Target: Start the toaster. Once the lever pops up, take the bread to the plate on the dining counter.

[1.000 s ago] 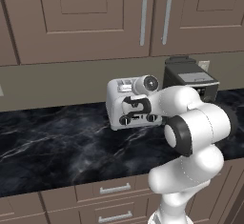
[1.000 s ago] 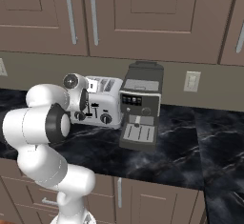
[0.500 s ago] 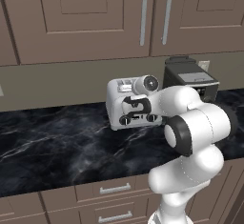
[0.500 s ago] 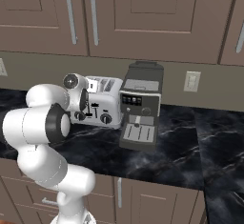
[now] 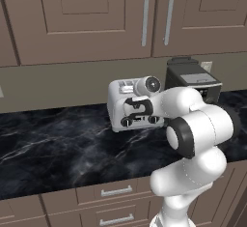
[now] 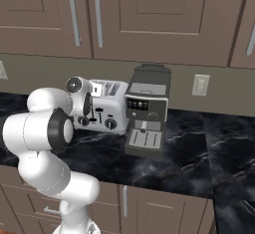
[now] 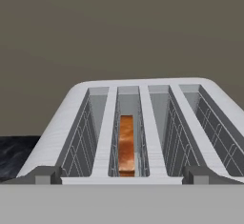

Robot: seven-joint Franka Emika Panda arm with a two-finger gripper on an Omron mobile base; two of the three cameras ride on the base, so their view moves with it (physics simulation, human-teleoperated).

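The silver-white toaster (image 5: 119,109) stands at the back of the black marble counter (image 5: 58,144), its knobs facing me (image 6: 110,123). The hand view looks across the toaster's top (image 7: 71,108) and its open slots. The bread (image 7: 126,144), orange-brown, sits low in the second slot from the left. My gripper (image 5: 133,106) hangs against the toaster's front face, near the top edge (image 6: 91,109). Its fingertips (image 7: 45,175) stand wide apart at the toaster's front edge, and the gripper (image 7: 121,176) is open with nothing held. Plate and dining counter are out of view.
A taller black coffee machine (image 6: 147,111) stands right beside the toaster (image 5: 193,78). Brown wall cabinets (image 5: 96,13) hang above, drawers (image 5: 116,192) lie below the counter. A wall outlet (image 6: 200,84) sits right of the machine.
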